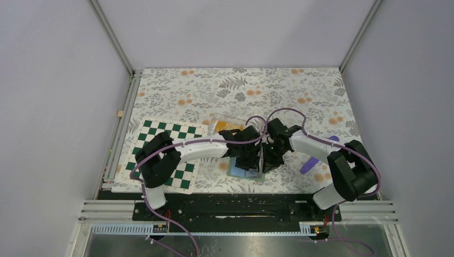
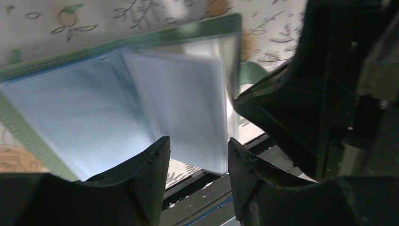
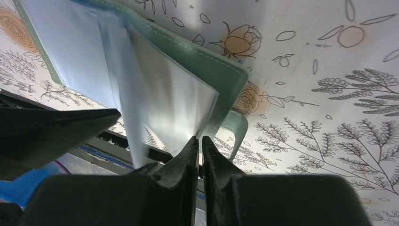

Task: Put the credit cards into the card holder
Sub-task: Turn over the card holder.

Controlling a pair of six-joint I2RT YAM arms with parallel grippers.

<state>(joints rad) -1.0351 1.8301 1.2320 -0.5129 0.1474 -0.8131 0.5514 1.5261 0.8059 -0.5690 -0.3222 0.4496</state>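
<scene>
Floral-printed cloth covers the bench [image 1: 278, 85], and closest to the arm bases, at its near edge, the card holder [image 3: 207, 56] lies open between the two arms. It is a soft, mint-green wallet with a stitched rim and rounded corners, filled with thin, glossy, see-through sleeves that fan up loosely like pages.

The right tool [image 3: 198, 141] has its jaws all but together and appears to be pinching the lower corner of one clear sleeve [image 3: 174, 94], lifting it away from the cover. The left tool [image 2: 197, 143] hangs just over the same stack with its jaws apart and nothing clamped; the sleeve edges show in the gap beyond its tips.

A little farther out, just behind both tools, the credit cards [image 1: 227, 126] sit in a shallow clear tray [image 1: 220, 116]: small, flat, rigid orange-yellow rectangles, none of them in the holder as far as these views show. To the left lies a green-and-white chequered board [image 1: 166, 152], to the right a purple strip [image 1: 309, 163].

By my reading, the step in hand is opening a pocket: one arm spreads a sleeve while the other is free. The next move would call for the free tool to fetch a card from the tray and slide it edge-first into the mouth of the sleeve. The film is floppy and slick, so the pinch could slip or the pocket close.
</scene>
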